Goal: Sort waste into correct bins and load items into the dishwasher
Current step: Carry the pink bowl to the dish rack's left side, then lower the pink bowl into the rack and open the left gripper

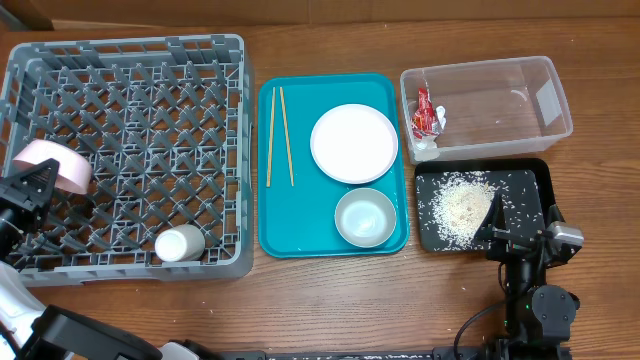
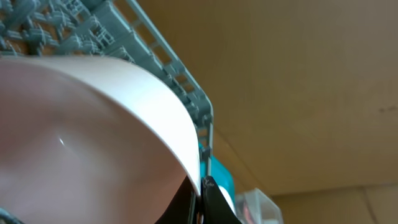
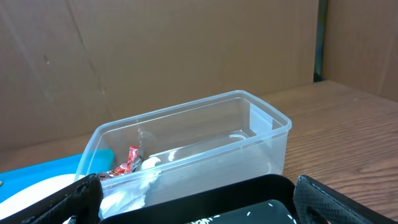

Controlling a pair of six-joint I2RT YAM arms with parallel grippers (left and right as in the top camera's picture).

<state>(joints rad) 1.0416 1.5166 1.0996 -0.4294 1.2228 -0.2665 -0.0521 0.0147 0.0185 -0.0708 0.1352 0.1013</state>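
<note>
Grey dish rack (image 1: 130,150) fills the table's left side. A white cup (image 1: 180,243) sits in its near row. At its left edge the left gripper (image 1: 50,178) is clamped on a pink bowl (image 1: 55,165). The teal tray (image 1: 300,215) carries the plate (image 1: 354,143), a second bowl (image 1: 365,217) and the chopsticks (image 1: 279,135). The clear tub (image 1: 490,100) holds the red packet (image 1: 425,112) and a white scrap (image 1: 425,145). The black tray (image 1: 530,180) holds rice (image 1: 465,205). The right gripper (image 1: 522,228) hangs at its near edge, fingers wide apart and empty.

The pale pink bowl (image 2: 81,137) is blurring and overflowing the left wrist view's left and bottom edges, leaving both fingers of the left pincer (image 2: 200,196) in view. Between the fingers of the right pincer (image 3: 199,205), the black tray (image 3: 261,193) is running off the bottom edge.
</note>
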